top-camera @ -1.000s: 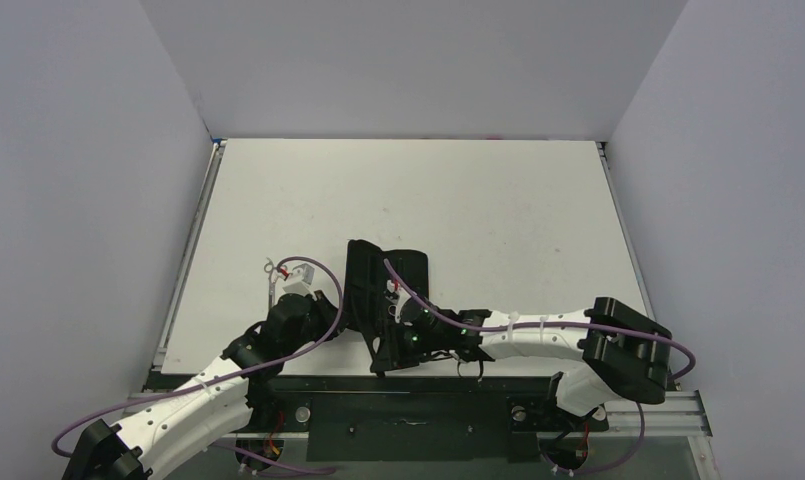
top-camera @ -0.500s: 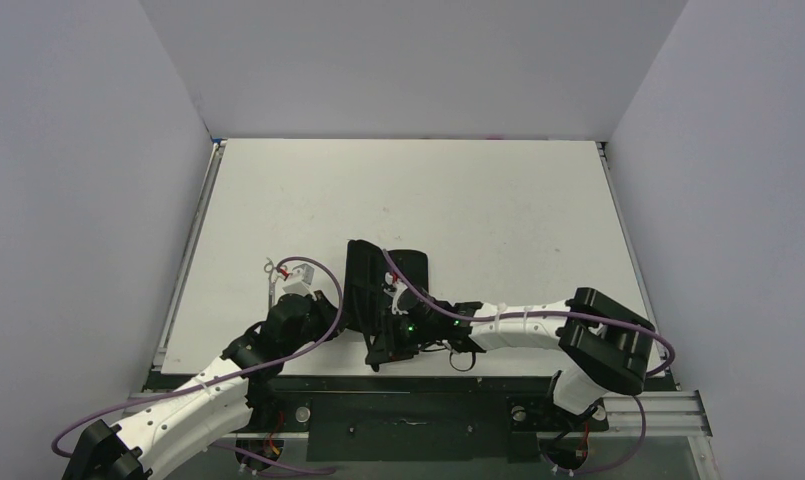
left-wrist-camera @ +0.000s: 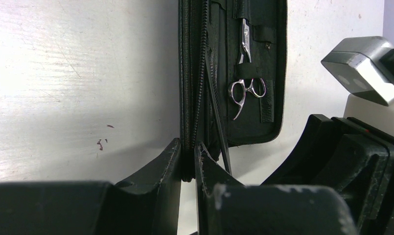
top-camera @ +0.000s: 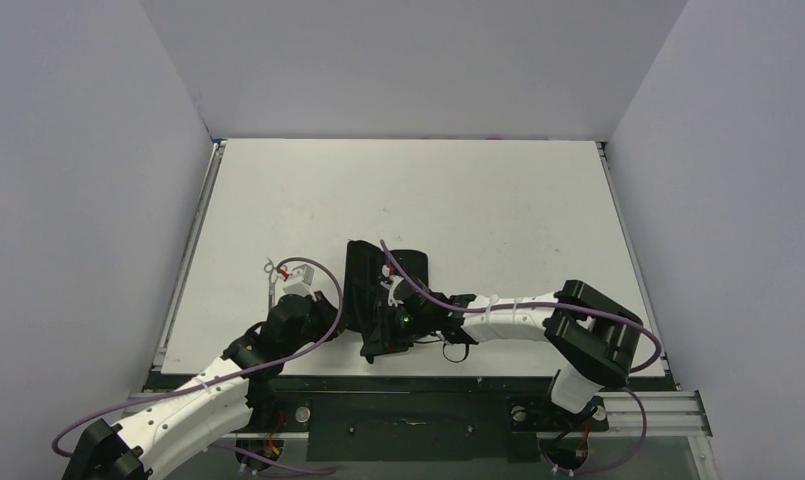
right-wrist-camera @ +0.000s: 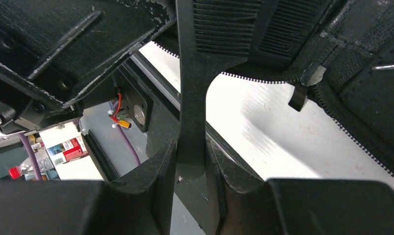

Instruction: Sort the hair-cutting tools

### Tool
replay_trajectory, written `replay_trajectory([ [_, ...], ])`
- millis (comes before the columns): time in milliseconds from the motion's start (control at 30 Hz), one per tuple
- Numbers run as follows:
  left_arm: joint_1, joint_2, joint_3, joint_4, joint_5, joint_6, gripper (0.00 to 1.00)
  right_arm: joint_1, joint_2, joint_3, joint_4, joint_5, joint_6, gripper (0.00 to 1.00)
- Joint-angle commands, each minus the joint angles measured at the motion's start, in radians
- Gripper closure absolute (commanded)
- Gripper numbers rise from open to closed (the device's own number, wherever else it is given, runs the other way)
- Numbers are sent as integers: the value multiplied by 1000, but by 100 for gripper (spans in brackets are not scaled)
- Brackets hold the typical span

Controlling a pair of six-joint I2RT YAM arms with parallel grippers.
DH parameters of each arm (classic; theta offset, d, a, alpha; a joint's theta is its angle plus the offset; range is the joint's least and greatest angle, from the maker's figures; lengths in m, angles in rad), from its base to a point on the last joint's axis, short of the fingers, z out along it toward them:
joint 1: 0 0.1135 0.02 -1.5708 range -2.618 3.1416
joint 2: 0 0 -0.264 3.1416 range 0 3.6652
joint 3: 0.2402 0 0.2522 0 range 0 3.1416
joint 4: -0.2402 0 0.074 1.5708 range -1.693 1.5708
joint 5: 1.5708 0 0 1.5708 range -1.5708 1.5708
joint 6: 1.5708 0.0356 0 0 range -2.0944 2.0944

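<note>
At case: right hand grips comb handle, teeth inward; left hand pinches edge.

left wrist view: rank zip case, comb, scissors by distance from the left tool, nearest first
1. zip case: its zipper edge is pinched between the jaws of the left tool, so it is touching.
2. comb: seen edge-on as a thin black strip just right of the tool, leaning inside the case.
3. scissors: farther up, strapped into the case's right half.
</note>
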Motion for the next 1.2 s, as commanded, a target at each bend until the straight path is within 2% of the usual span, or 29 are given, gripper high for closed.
replay_trajectory([
  [0, 1, 0, -10, 44, 23, -2, 100, -14, 20, 63, 56, -18, -15, 100],
  [567, 1, 9, -25, 65, 49, -11, 100, -74, 123, 145, 91, -30, -4, 100],
  [1167, 1, 23, -30, 71, 53, -5, 100, -159, 169, 252, -23, -29, -86, 100],
])
